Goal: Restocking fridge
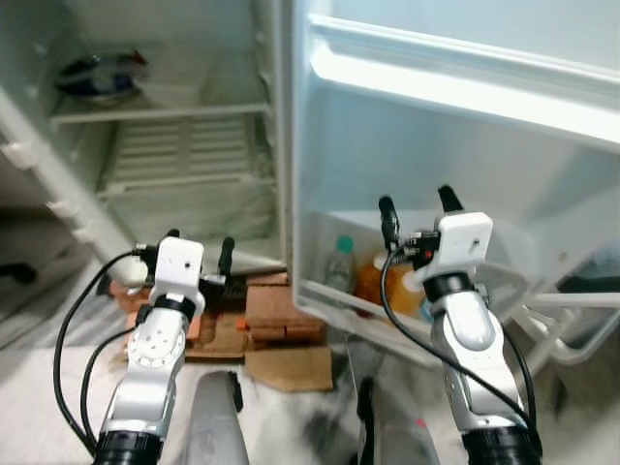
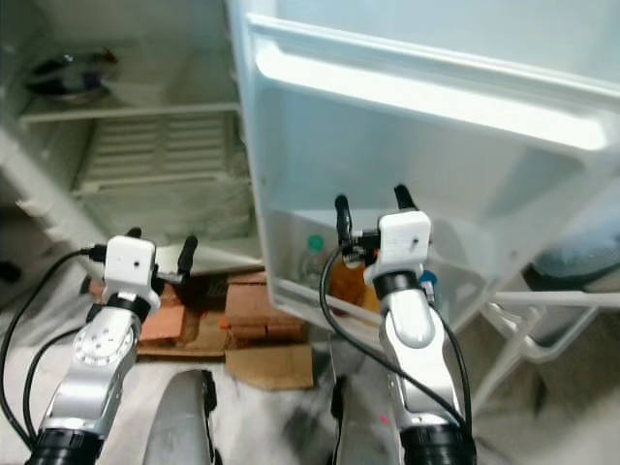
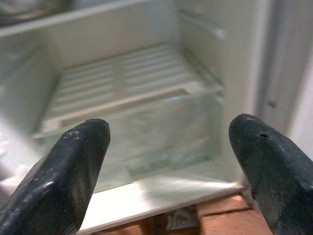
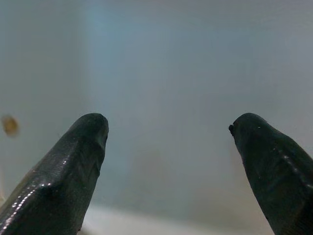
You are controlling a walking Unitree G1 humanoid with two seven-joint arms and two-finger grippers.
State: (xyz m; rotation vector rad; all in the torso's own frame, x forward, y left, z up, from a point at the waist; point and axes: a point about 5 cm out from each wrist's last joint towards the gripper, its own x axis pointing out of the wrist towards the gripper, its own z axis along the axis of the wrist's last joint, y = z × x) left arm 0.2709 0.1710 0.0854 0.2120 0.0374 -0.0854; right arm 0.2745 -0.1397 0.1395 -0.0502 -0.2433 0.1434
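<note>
The fridge stands open, its white door (image 1: pixel 455 145) swung out on the right. The door's low bin (image 1: pixel 325 302) holds a clear bottle with a green cap (image 1: pixel 340 262) and an orange bottle (image 1: pixel 372 279). My right gripper (image 1: pixel 418 208) is open and empty, raised just above that bin and facing the door's inner wall (image 4: pixel 171 73). My left gripper (image 1: pixel 200 247) is also open and empty. It sits low before the fridge body and looks at the ribbed shelf (image 3: pixel 127 83) and the clear drawer (image 3: pixel 161 132) beneath it.
A dark dish (image 1: pixel 95 76) rests on the upper shelf (image 1: pixel 160 113). Red bricks and flat cardboard (image 1: pixel 276 315) lie on the floor under the fridge's front edge. A white frame (image 1: pixel 572 315) stands to the right of the door.
</note>
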